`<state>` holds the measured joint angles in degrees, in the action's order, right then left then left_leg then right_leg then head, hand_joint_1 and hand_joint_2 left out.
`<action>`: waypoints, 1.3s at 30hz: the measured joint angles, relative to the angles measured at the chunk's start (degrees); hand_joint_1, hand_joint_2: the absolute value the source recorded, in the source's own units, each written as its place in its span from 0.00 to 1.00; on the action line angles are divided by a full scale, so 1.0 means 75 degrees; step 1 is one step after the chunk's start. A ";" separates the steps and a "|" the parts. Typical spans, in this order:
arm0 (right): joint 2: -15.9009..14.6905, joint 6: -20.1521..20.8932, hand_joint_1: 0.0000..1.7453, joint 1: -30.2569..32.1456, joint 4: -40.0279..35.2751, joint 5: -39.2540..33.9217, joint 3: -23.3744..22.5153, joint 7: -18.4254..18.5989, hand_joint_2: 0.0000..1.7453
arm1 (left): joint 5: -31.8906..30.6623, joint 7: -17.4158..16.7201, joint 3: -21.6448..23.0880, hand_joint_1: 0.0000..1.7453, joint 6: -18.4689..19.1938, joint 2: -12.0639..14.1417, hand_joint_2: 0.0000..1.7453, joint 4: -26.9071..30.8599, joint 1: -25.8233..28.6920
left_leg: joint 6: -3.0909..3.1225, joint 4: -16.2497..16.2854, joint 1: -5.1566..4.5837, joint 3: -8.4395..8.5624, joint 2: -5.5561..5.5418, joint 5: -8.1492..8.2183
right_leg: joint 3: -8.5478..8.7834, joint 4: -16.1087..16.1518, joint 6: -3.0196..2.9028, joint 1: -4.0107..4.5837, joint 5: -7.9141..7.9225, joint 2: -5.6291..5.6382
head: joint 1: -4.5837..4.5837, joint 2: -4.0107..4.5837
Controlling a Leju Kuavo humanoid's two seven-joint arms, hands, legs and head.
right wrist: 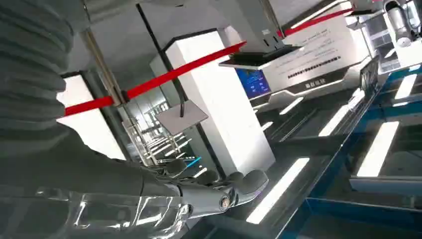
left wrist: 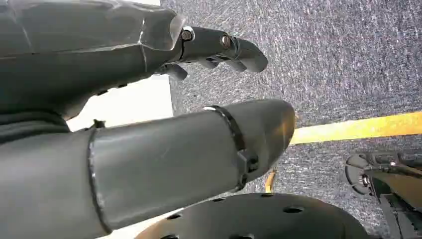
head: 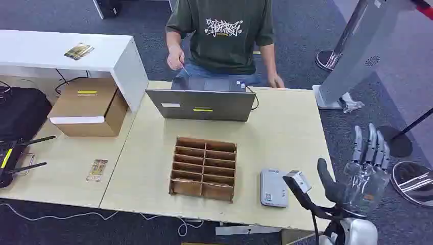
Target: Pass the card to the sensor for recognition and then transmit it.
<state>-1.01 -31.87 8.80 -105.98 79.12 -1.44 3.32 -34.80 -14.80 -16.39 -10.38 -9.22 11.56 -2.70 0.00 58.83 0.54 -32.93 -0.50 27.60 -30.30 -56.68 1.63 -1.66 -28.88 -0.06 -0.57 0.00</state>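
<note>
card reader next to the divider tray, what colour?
Light grey card reader, with a small dark label near its front edge. Head view shows it best.

My right hand [head: 365, 168] raised off tabletop [head: 286, 138] right edge, fingers spread, nothing held. Sensor [head: 273, 188] just beside it, nothing between. Wooden divider tray [head: 204, 167] mid-table blocks leftward sweep. Laptop [head: 201, 104] and person [head: 222, 35] wall off far side. Card [head: 97, 170] far left, beyond tray; cardboard box [head: 89, 107] behind it.
</note>
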 joint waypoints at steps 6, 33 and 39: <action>0.0000 -0.0105 0.00 -0.0002 0.0050 -0.0017 -0.0017 -0.0064 1.00 | 0.0009 -0.0012 0.0000 0.00 -0.0020 0.0000 0.00 0.0000 -0.0005 | 0.0000 0.0000 0.0000 0.0000 0.0000 0.0000 | 0.0000 0.0000 0.0000 0.0000 0.0000 0.0000 | 0.0000 0.0000; 0.0044 0.0318 0.00 -0.1600 0.0904 -0.0466 0.0338 -0.0766 1.00 | 0.0058 0.0061 -0.0187 0.00 -0.0076 -0.0032 0.00 0.0000 -0.0028 | -0.0005 0.0000 0.0000 0.0001 0.0012 -0.0016 | 0.0002 -0.0006 0.0004 0.0000 0.0009 0.0009 | 0.0000 0.0000; 0.0029 0.1178 0.00 -0.3099 0.1776 -0.1312 0.0872 -0.1038 1.00 | -0.0175 0.0085 -0.0192 0.00 0.0012 -0.0041 0.00 0.0000 -0.0044 | -0.0013 -0.0001 0.0001 -0.0020 0.0032 -0.0027 | -0.0007 -0.0015 -0.0006 0.0001 0.0036 0.0035 | 0.0000 0.0000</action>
<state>-0.79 -23.03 -14.44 -92.67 69.28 5.10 -4.46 -36.11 -14.16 -17.84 -10.29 -9.53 11.56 -3.03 -0.10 58.82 0.55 -33.07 -0.26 27.40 -30.36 -56.79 1.59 -1.66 -28.61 0.21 -0.57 0.00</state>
